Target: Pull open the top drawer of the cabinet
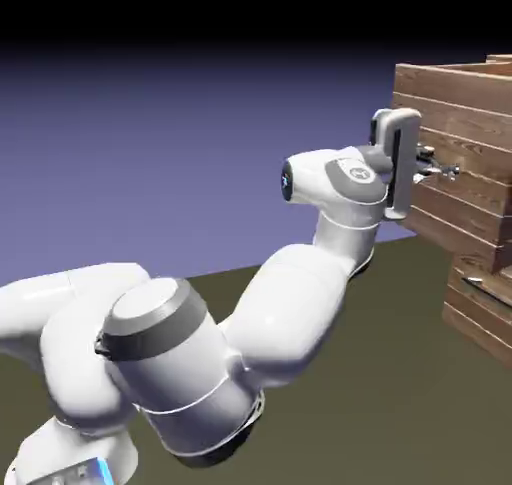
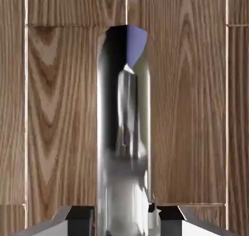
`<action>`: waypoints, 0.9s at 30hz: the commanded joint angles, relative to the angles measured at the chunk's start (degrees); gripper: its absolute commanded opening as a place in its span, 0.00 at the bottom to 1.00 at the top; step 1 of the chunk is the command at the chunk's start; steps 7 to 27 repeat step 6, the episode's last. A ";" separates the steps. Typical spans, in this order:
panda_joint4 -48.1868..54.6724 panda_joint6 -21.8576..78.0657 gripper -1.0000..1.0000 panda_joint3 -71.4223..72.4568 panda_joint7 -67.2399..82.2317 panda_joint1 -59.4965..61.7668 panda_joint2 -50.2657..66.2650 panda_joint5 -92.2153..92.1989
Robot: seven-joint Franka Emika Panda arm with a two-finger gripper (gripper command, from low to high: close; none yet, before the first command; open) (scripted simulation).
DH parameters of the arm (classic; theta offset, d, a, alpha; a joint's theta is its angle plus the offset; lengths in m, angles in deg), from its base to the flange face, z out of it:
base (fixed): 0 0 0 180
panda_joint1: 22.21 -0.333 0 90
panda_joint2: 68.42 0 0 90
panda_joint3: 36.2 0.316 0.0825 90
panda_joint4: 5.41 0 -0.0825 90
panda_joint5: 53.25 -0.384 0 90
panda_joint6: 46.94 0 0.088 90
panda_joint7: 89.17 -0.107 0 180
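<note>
The cabinet [image 1: 487, 318] of brown planks stands at the right edge of the exterior view. Its top drawer [image 1: 462, 123] juts out toward the arm, past the front of the part below it. My gripper [image 1: 433, 166] is level with the drawer front and shut on the drawer's small silver handle [image 1: 447, 170]. In the hand view the handle [image 2: 124, 172] fills the middle as a shiny upright bar against the wooden drawer front [image 2: 58, 108]. It sits between the two grey fingertips [image 2: 80, 216] of the gripper [image 2: 125, 219] at the bottom edge.
The lower drawer's silver handle [image 1: 479, 285] shows below the jutting top drawer. The white arm's elbow and base [image 1: 160, 353] fill the lower left of the exterior view, above the dark table [image 1: 400, 393].
</note>
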 commanded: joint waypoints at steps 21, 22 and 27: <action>-7.54 0.94 1.00 2.52 -0.13 6.69 1.12 -2.24; -7.54 0.94 1.00 2.52 -0.13 6.69 1.12 -2.24; -7.54 0.94 1.00 2.52 -0.13 6.69 1.12 -2.24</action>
